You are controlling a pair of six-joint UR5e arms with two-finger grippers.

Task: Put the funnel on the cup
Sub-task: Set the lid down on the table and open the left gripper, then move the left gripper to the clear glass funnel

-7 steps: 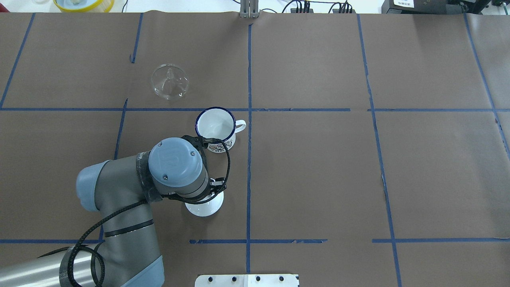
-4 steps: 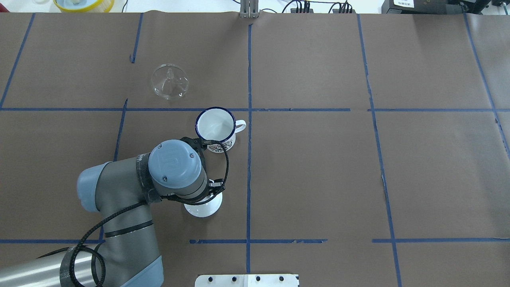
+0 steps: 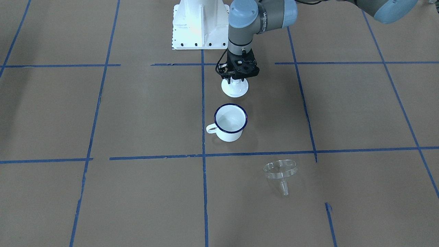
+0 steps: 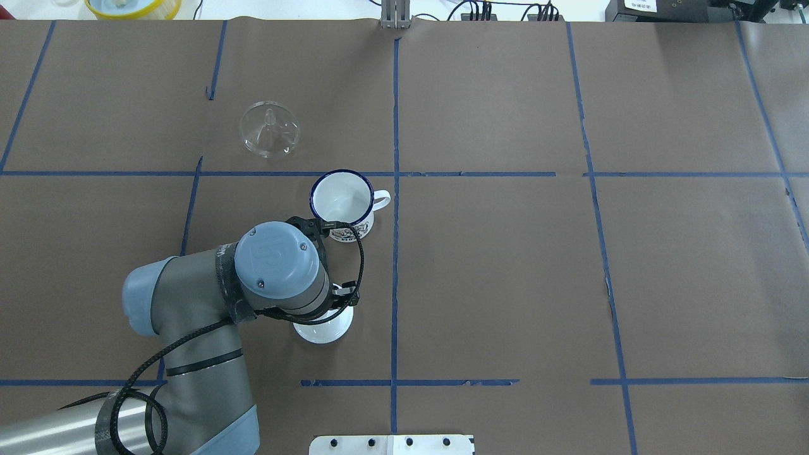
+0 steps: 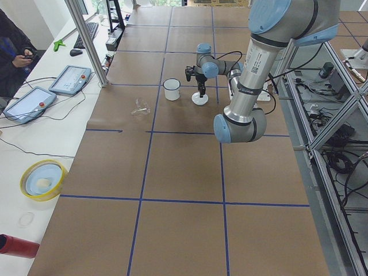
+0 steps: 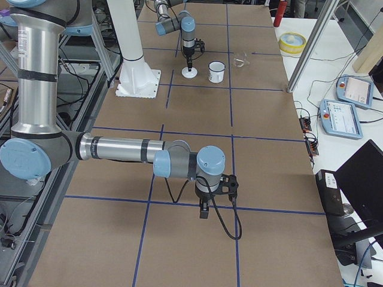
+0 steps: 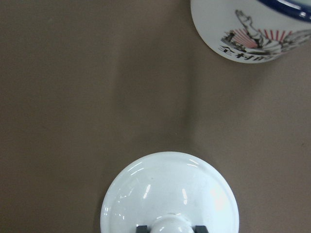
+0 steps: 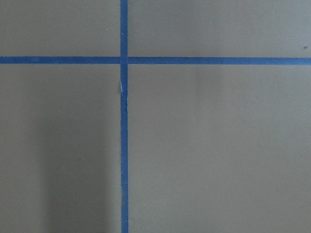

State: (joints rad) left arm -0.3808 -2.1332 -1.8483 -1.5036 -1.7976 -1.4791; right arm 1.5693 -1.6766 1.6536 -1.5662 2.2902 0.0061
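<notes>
Table covered in brown paper (image 4: pixel 505 284) and gridded with blue tape (image 4: pixel 395 126), seen from behind the robot and read left to right.

Far left, off the paper's back corner, a yellow-rimmed bowl (image 4: pixel 165 6) holds a small pale lump (image 5: pixel 42 183).

Next comes the funnel (image 4: pixel 269 129) — clear plastic, lying tipped on the paper with its spout pointing away from the robot. It sits alone in its grid square, well apart from both arms. One tape line runs between it and the cup.

The left arm reaches in from the lower left, and its wrist hangs straight down over a round white lid (image 4: pixel 325 330). The left gripper (image 3: pixel 235 81) is letting go of the lid's knob; the wrist view shows a dark fingertip (image 7: pixel 141 227) on each side of it. Whether the lid rests on the paper or hangs just above it cannot be told.

Just beyond the lid, apart from it, stands the cup (image 4: pixel 341 199) — upright, mouth open, with only white enamel showing inside. A printed picture is on the wall facing the gripper. The handle points right toward the centre tape line, near it but not touching.

Right of that line, paper and tape run on to the table's edge. The right gripper (image 6: pixel 204 212) hangs low over the paper beside a tape line near that end. It shows only in a side view, so whether its fingers are spread or closed cannot be told.
</notes>
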